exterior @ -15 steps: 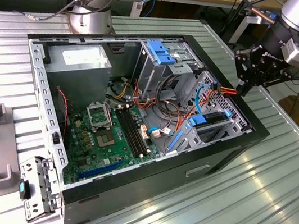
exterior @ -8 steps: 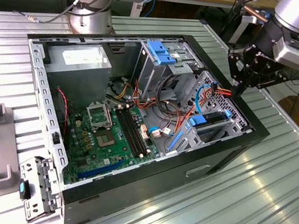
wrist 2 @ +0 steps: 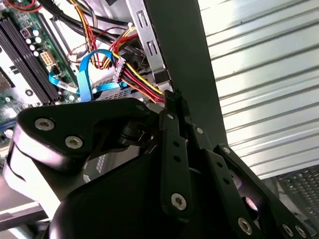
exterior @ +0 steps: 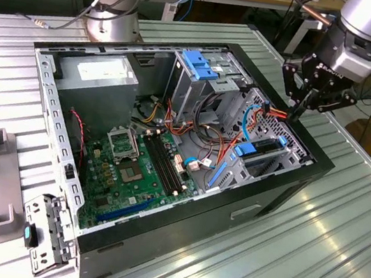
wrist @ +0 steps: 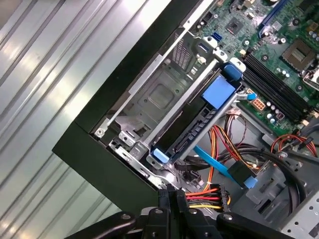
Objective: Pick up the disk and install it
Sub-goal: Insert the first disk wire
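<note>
The disk (wrist: 192, 127) is seen on edge in the drive bay (wrist: 149, 99) at the corner of the case (wrist: 94, 149), blue rails along its sides, so the pick-up is judged done and the install at its seating or cabling stage. The gripper (wrist: 171, 195) is held just above that bay with fingers brought together, holding the power cable by its wires; it sits against the power connector (wrist: 207, 196). Care is called for among the crowded cables.
</note>
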You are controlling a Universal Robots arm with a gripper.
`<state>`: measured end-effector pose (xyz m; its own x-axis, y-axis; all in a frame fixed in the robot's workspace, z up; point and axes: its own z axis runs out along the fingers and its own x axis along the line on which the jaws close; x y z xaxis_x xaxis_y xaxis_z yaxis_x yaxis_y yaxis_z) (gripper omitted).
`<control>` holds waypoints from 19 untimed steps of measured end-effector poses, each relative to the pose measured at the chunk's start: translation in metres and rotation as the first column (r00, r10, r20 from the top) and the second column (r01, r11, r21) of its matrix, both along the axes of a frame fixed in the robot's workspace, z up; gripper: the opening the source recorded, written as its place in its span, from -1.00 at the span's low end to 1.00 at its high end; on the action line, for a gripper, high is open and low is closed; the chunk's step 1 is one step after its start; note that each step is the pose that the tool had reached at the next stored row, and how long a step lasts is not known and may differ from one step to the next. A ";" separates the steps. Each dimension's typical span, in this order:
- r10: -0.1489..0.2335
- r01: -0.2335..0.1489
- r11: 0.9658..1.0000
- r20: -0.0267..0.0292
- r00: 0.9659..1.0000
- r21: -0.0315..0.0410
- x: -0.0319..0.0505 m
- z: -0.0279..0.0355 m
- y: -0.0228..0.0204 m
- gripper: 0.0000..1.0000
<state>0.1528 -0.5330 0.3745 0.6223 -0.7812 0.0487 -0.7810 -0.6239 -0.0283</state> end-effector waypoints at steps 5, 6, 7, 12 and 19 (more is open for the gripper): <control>-0.062 0.062 0.998 0.000 0.998 0.000 -0.0015 -0.0003 0.0001 -0.67; -0.062 0.062 0.998 0.000 0.998 0.000 -0.0046 -0.0005 0.0000 -0.67; -0.073 0.073 0.997 0.000 0.997 0.000 -0.0054 -0.0006 0.0000 -0.67; -0.138 0.138 0.990 0.000 0.990 0.000 -0.0056 -0.0010 0.0000 -0.67; -0.278 0.278 0.961 0.000 0.961 0.000 -0.0056 -0.0021 0.0000 -0.67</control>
<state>0.1472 -0.5330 0.3723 0.3807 -0.9234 0.0489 -0.9236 -0.3823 -0.0282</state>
